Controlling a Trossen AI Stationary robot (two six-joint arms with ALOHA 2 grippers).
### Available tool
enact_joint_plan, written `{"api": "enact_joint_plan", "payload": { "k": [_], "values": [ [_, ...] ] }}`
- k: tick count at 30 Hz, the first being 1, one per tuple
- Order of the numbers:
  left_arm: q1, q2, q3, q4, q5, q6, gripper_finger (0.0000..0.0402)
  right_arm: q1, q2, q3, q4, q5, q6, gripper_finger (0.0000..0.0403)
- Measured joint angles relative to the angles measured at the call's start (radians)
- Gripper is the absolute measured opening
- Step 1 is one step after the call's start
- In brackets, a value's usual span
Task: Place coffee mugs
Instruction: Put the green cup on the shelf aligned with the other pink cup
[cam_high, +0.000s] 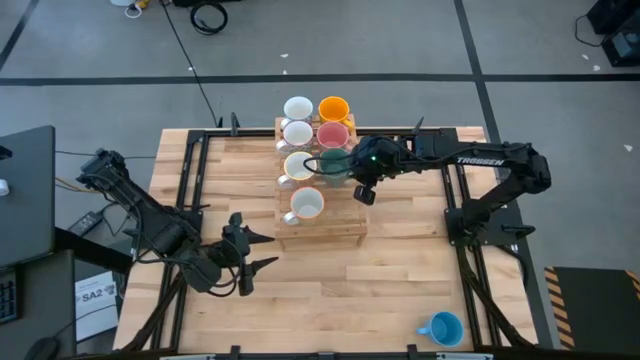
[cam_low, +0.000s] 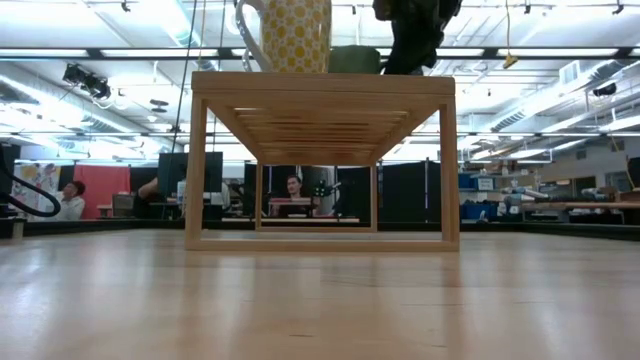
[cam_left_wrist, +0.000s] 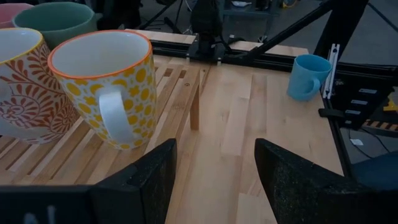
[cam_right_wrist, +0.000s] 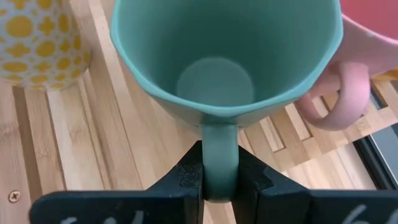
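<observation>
A wooden slatted rack (cam_high: 345, 222) stands mid-table and bears several coffee mugs: two white (cam_high: 298, 107), an orange (cam_high: 334, 108), a pink (cam_high: 333, 134), a red-patterned (cam_left_wrist: 25, 87) and a yellow-patterned one (cam_high: 307, 204). My right gripper (cam_right_wrist: 219, 177) is shut on a green mug (cam_high: 335, 165) over the rack, beside the pink mug (cam_right_wrist: 367, 56). A blue mug (cam_high: 441, 328) stands on the table near its front right corner. My left gripper (cam_left_wrist: 214, 180) waits open at the rack's near left corner, with nothing between its fingers. My right gripper pinches the green mug's handle (cam_right_wrist: 219, 149) between its two fingers, which come slanting down from the table's right side. The mug stays upright, mouth up. In the low view its base (cam_low: 352, 68) is level with the rack's top; whether it rests there I cannot tell.
The rack's near right part (cam_high: 345, 205) is bare next to the yellow-patterned mug. Black frame rails (cam_high: 470, 240) run along the table's left and right sides. Bare tabletop (cam_high: 330, 290) lies in front of the rack.
</observation>
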Motion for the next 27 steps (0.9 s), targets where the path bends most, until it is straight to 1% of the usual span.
{"api": "enact_joint_plan", "payload": {
  "k": [3, 11, 23, 27],
  "values": [
    [0.0, 0.0, 0.0, 0.0, 0.0, 0.0, 0.0224, -0.007, 0.0, 0.0, 0.003, -0.017, 0.0, 0.0055],
    [0.0, 0.0, 0.0, 0.0, 0.0, 0.0, 0.0224, -0.01, -0.001, 0.0, 0.007, -0.018, 0.0, 0.0069],
    [0.0, 0.0, 0.0, 0.0, 0.0, 0.0, 0.0224, -0.01, -0.001, 0.0, 0.004, -0.018, 0.0, 0.0072],
    [0.0, 0.0, 0.0, 0.0, 0.0, 0.0, 0.0224, -0.01, -0.002, 0.0, 0.004, -0.018, 0.0, 0.0079]
  ]
}}
